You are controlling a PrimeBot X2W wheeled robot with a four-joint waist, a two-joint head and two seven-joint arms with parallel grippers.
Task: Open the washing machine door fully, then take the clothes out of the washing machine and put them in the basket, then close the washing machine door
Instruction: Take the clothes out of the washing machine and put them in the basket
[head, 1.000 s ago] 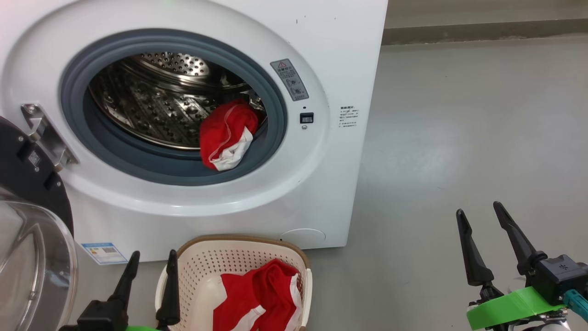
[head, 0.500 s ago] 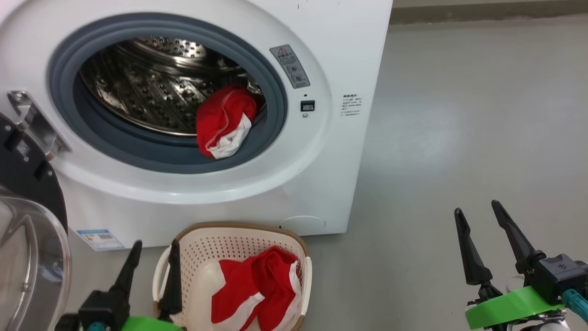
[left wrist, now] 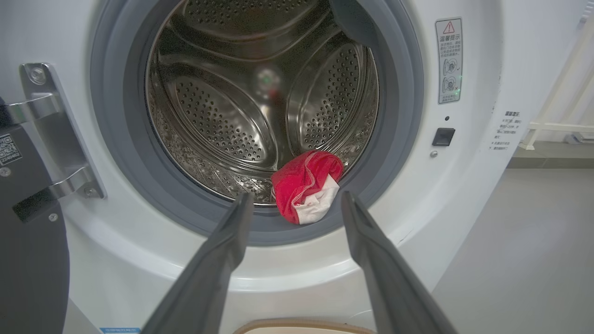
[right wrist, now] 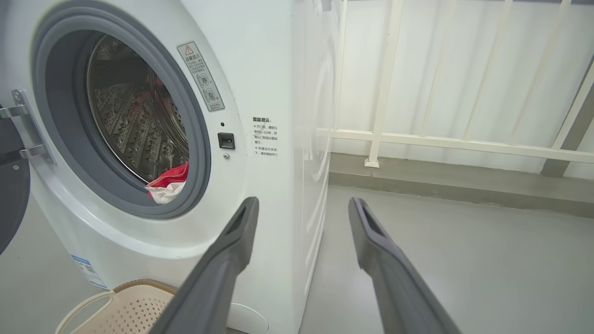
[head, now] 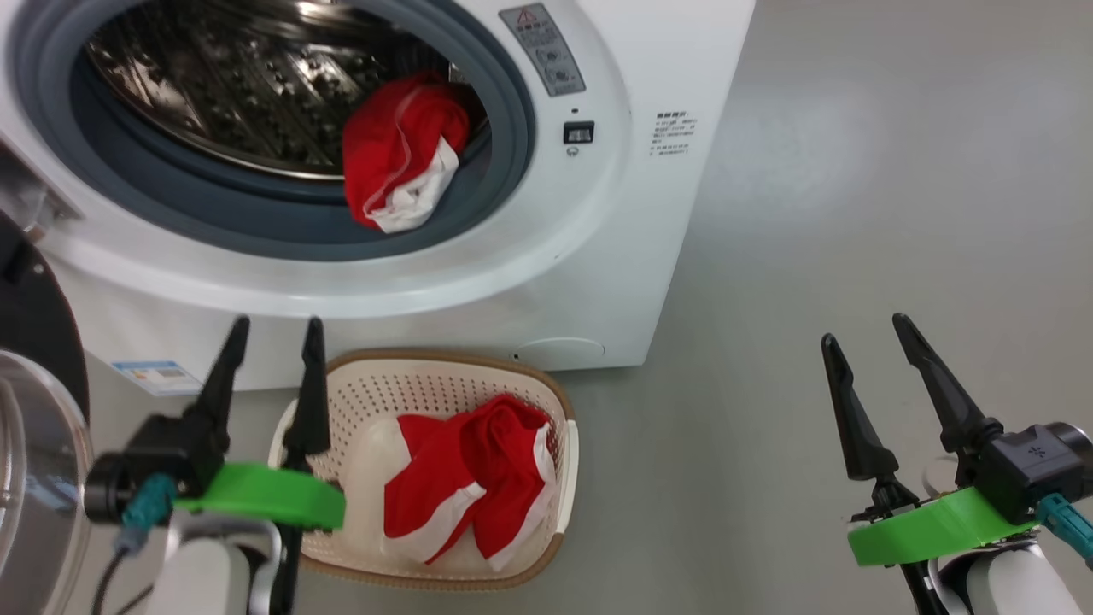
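Observation:
The white washing machine [head: 615, 282] stands open, its door [head: 34, 444] swung out to the far left. One red and white garment [head: 397, 154] lies at the drum's front lip on the grey ring, also in the left wrist view [left wrist: 306, 185] and the right wrist view [right wrist: 168, 186]. Another red garment [head: 465, 483] lies in the cream basket [head: 444, 371] on the floor before the machine. My left gripper [head: 271, 329] is open and empty, just left of the basket's rim, below the drum opening. Off to the right, over the floor, my right gripper [head: 867, 333] stands open and empty.
Grey floor [head: 854, 213] stretches right of the machine. A white railing [right wrist: 441, 144] with a pale curtain behind it runs along the back wall in the right wrist view. The door's metal hinge [left wrist: 51, 134] sits left of the drum opening.
The head camera has tilted down and nearer, so the machine slid up the picture. My left gripper has come farther into view beside the basket. Both grippers stayed open.

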